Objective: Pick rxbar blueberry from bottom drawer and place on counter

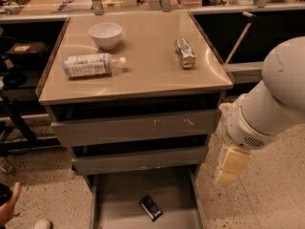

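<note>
The rxbar blueberry (150, 207), a small dark flat wrapper, lies on the floor of the open bottom drawer (119, 194), near its front middle. The tan counter (147, 75) tops the grey cabinet. My gripper (230, 165), cream coloured, hangs from the white arm to the right of the cabinet, beside the middle drawer's right end. It is above and to the right of the bar, well apart from it, and nothing shows in it.
On the counter are a white bowl (105, 34), a lying plastic bottle (93, 64) and a lying silver can (184, 52). Two upper grey drawers (138, 125) stand slightly out. A cluttered shelf (71, 1) runs behind. A person's hand (7, 206) is at bottom left.
</note>
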